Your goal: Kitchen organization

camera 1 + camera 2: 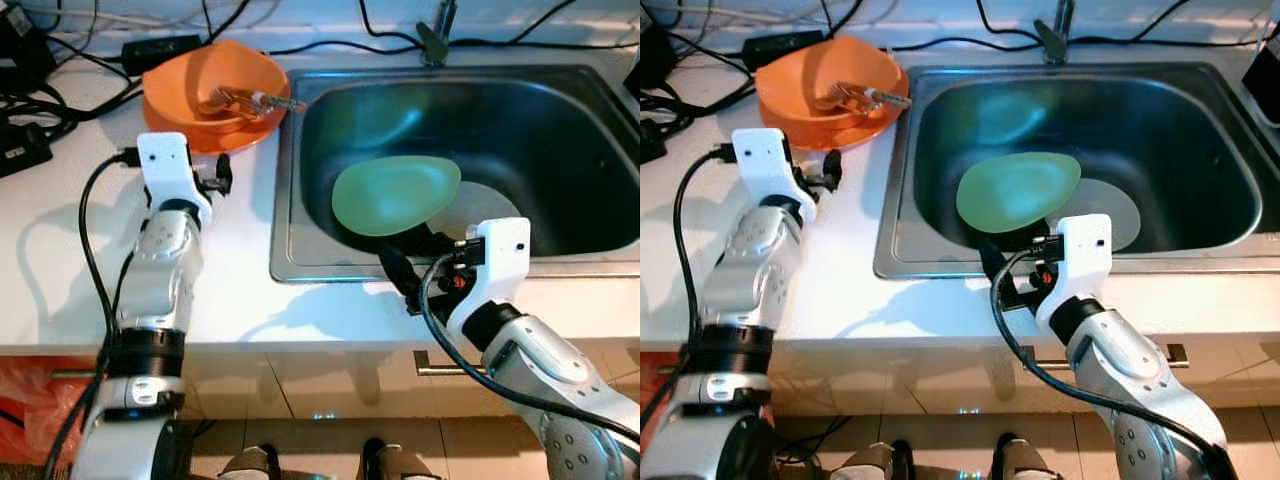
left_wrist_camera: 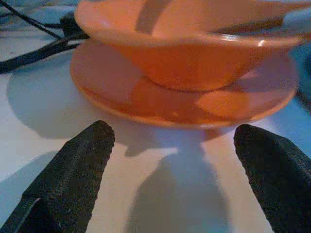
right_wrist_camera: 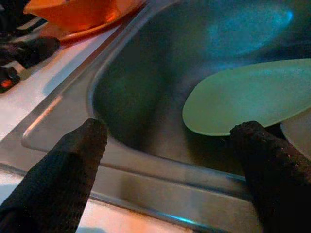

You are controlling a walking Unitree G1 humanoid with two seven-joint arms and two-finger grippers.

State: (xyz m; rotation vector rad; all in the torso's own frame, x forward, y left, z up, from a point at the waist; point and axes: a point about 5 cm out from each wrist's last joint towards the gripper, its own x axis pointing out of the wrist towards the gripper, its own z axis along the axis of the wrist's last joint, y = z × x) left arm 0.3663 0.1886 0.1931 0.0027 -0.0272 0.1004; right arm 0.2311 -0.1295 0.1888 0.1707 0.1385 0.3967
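Note:
An orange bowl [image 1: 215, 80] stands on an orange plate [image 1: 235, 138] on the white counter, left of the sink, and holds some cutlery [image 1: 245, 100]. My left gripper [image 2: 175, 133] is open, low over the counter just short of the plate's near rim [image 2: 146, 104]. In the steel sink [image 1: 560, 120] a green plate [image 1: 395, 192] lies tilted, overlapping a pale round plate [image 1: 490, 205]. My right gripper [image 3: 171, 130] is open at the sink's front edge, one finger close to the green plate's rim [image 3: 243, 102], holding nothing.
A faucet [image 1: 435, 35] rises behind the sink. Black cables and power adapters [image 1: 40, 90] crowd the counter's back left. White counter [image 1: 60, 260] lies bare between my left arm and the sink. A red bag [image 1: 30, 390] sits on the floor.

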